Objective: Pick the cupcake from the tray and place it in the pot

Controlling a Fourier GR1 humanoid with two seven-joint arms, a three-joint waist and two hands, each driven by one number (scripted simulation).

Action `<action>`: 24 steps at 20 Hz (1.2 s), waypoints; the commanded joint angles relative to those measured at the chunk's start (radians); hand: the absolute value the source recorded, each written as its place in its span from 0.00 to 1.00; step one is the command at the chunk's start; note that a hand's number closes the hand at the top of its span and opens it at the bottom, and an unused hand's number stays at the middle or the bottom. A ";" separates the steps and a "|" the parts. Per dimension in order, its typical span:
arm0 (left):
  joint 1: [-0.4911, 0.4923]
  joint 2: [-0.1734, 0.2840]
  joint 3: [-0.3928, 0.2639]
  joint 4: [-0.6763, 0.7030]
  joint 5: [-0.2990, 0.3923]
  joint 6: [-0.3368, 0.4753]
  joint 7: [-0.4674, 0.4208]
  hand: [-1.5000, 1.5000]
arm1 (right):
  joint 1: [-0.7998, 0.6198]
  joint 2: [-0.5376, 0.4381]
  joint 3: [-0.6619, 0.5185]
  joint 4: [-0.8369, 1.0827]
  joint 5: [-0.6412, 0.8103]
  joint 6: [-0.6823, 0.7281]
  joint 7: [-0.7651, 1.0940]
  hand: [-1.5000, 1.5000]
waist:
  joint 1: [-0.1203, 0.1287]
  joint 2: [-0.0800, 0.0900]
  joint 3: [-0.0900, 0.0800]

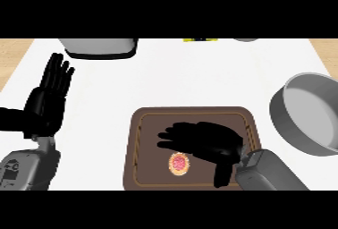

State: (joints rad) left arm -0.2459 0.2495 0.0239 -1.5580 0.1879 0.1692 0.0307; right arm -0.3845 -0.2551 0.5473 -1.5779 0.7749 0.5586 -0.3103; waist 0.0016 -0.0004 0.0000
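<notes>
Take the brown tray [142, 134] as your reference: it sits on the white counter [185, 76], toward the lower middle of your view. Your cupcake [179, 163], pink-topped, lies inside the tray near its front edge, uncovered and not held. Your right hand [201, 139] hangs over the tray's middle, just behind the cupcake, with fingers loosely spread toward the tray's left side and thumb pointing down beside the cupcake; it grips nothing. To the right of the tray, apart from it, you have the grey pot [307, 114], tilted in view so you see into it. Well left of the tray, your left hand [49, 96] rests open, fingers straight and upright. Behind the tray, at the counter's far edge, stands a grey container [99, 47].
</notes>
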 commanded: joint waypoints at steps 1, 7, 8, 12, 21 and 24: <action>-0.019 -0.007 0.004 0.034 -0.011 -0.015 -0.012 0.50 | 0.015 0.111 0.077 0.076 0.127 -0.087 0.087 0.00 | 0.001 0.001 0.000; -0.035 -0.041 0.013 0.027 -0.035 -0.013 0.008 0.50 | 0.024 0.126 0.028 0.185 0.187 -0.116 -0.014 0.00 | 0.000 0.001 0.000; -0.043 -0.009 0.045 0.003 -0.017 -0.035 0.036 0.50 | 0.040 0.136 0.031 0.191 0.189 -0.120 -0.033 0.00 | 0.000 0.001 0.000; -0.108 -0.048 0.046 0.061 -0.039 -0.002 0.051 0.50 | 0.023 0.147 0.001 0.152 0.205 -0.070 -0.047 0.00 | -0.003 0.001 0.000; -0.042 -0.030 0.066 -0.003 -0.031 -0.051 0.044 0.50 | 0.041 0.181 0.106 0.280 0.289 -0.187 -0.210 1.00 | 0.001 0.000 0.000; -0.035 -0.039 0.074 0.045 -0.032 -0.070 0.000 0.50 | 0.019 0.216 0.087 0.399 0.327 -0.319 -0.279 1.00 | 0.002 0.002 0.000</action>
State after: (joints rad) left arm -0.2793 0.2091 0.0821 -1.5380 0.1470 0.1181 0.0489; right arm -0.3863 -0.0486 0.6152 -1.2796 1.0674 0.3606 -0.4970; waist 0.0029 -0.0093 -0.0062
